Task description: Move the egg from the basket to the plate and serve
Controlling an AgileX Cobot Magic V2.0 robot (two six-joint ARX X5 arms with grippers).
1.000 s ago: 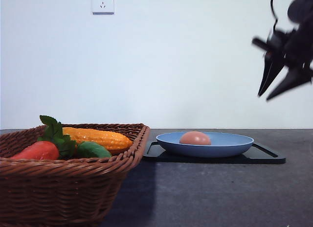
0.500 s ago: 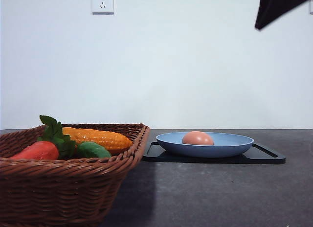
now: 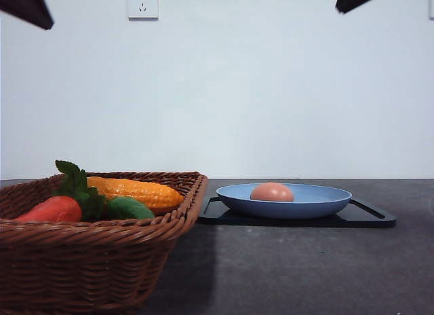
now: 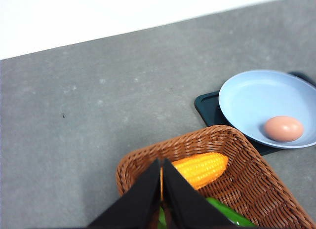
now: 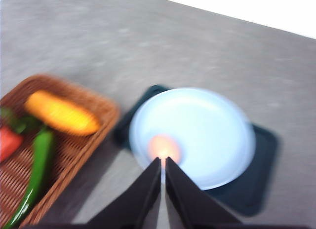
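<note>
- Egg (image 3: pixel 272 191) sitting in the blue plate (image 3: pixel 325 201), centre-right of the front frame, a bit left of the plate's middle; resting free, nothing touching it
- Plate on a black tray (image 3: pixel 371 218), just right of the basket (image 3: pixel 102 261); tray corner close to the basket rim, contact hard to call
- Basket at lower left, holding corn (image 3: pixel 135 191), a green pepper (image 3: pixel 129 208) and a red vegetable (image 3: pixel 53 209) with leaves; no egg seen inside
- Left gripper (image 4: pixel 161 162): fingers pressed together, nothing between them, hanging high above the basket in the wrist view; dark tip at upper left corner of the front frame
- Right gripper (image 5: pixel 163 162): fingers together too, empty, high over the plate with the egg just past the tips; wrist picture blurred, probably moving; dark tip at upper right of the front frame
- Step call: transfer looks done, serving part left
- Next move, as a guess: open up, drop low to the tray or plate rim, grip on bare edge well apart from the egg
- Risk: egg loose on a smooth shallow plate, likely to roll on any tilt or jerk, so lift level and slow
</note>
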